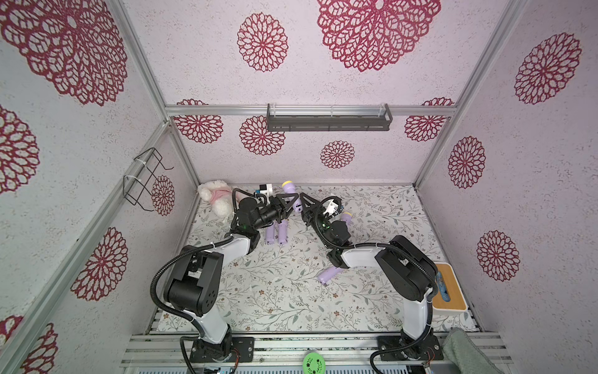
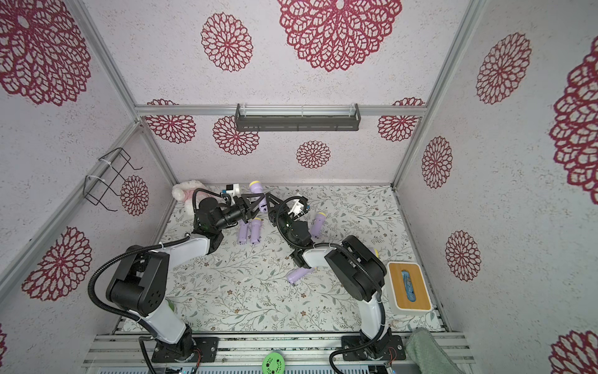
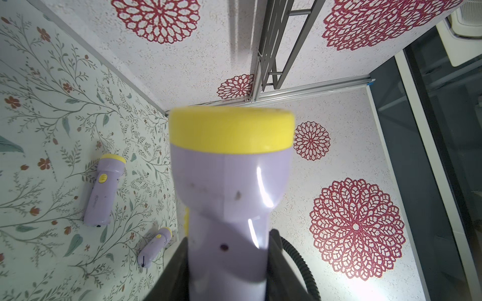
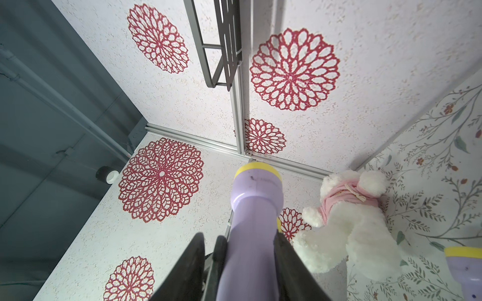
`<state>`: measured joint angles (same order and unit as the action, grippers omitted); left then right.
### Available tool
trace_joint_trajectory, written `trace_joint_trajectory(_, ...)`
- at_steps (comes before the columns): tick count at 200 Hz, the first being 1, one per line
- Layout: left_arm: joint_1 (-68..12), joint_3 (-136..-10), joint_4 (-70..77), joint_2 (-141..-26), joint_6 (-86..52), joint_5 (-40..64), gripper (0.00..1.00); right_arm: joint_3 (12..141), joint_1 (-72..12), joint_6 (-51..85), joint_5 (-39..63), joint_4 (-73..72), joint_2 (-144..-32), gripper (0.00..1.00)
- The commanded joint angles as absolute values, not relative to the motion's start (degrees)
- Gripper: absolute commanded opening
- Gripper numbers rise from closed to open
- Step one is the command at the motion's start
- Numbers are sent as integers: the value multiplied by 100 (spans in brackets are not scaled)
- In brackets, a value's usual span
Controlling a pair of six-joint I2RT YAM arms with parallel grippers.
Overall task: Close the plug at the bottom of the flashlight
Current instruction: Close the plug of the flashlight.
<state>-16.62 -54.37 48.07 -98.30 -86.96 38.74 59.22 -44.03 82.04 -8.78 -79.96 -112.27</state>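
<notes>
Bench (image 1: 275,301) centre and front: bare floral mat, free passage. Back-left corner taken by plush toy (image 1: 216,197). Two loose flashlights (image 1: 283,233) side by side mid-left; a further flashlight (image 1: 326,275) under right arm (image 1: 362,255); tissue box (image 1: 449,286) at right edge

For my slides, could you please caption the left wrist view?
Left fingers grip a lilac, yellow-capped flashlight; two more flashlights lie on the floral mat.
</notes>
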Motion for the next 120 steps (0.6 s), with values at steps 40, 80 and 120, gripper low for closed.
trace_joint_trajectory(40,-1514,-5267,4877,-9643,-8692,3814,0,5202,-4471,8015,-1186,-8261,-10622,46)
trace_joint_trajectory(80,-1512,-5247,4925,-9668,-8732,3789,0,5045,-4661,8106,-1214,-8297,-10649,50)
trace_joint_trajectory(120,-1513,-5247,4932,-9690,-8731,3798,0,5222,-4781,8353,-1171,-8479,-10964,51)
